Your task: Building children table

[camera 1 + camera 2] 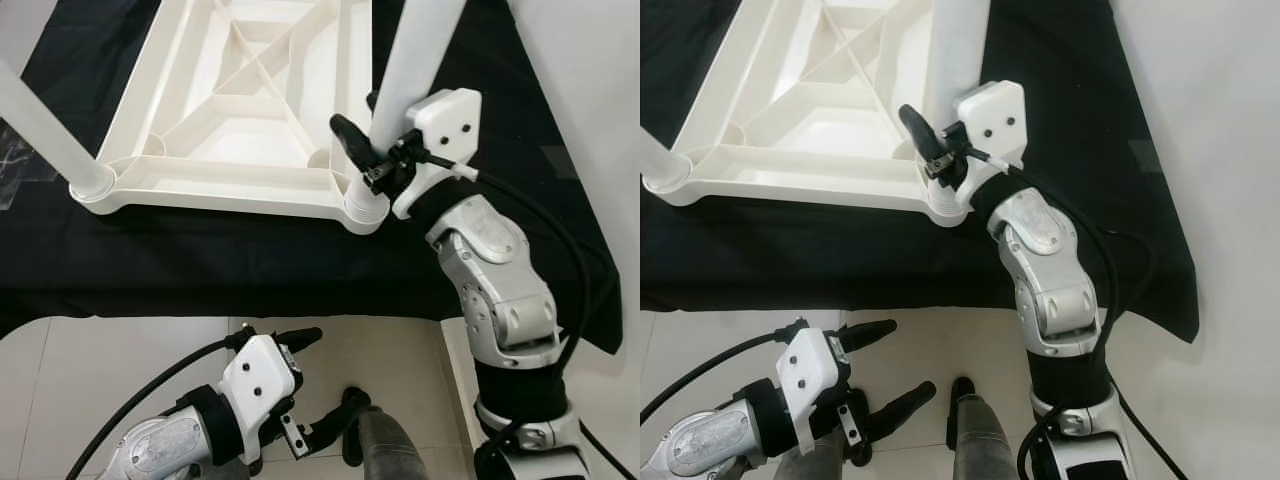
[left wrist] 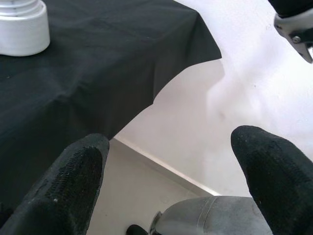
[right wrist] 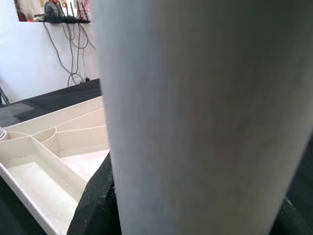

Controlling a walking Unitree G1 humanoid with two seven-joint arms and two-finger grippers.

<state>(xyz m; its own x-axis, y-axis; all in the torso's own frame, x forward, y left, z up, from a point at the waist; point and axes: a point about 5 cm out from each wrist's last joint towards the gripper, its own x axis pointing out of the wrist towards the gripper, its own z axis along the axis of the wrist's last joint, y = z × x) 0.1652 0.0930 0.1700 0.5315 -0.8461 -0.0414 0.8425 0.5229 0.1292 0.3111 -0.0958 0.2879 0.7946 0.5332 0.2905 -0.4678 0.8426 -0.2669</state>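
Black cloth (image 1: pixel 200 260) is covering the low surface in front of the robot, with pale floor tiles (image 1: pixel 90 370) showing at its near edge and a white wall (image 2: pixel 274 107) off to the right. On the cloth a white plastic tabletop (image 1: pixel 240 100) is lying upside down, its ribbed underside facing up. One white leg (image 1: pixel 415 60) is standing in the socket at the tabletop's near right corner, close to the cloth's near edge, and another leg (image 1: pixel 40 130) is rising from the near left corner.

The right gripper (image 1: pixel 375 145) is reaching over the near edge and clamping its black fingers (image 1: pixel 350 140) around the right leg just above the socket; from the right wrist view that leg (image 3: pixel 205 117) is sitting tight between them.

The left gripper (image 1: pixel 315 385) is hanging low over the tiles, short of the cloth's near edge, with its fingers (image 2: pixel 73 181) spread wide and nothing between them.
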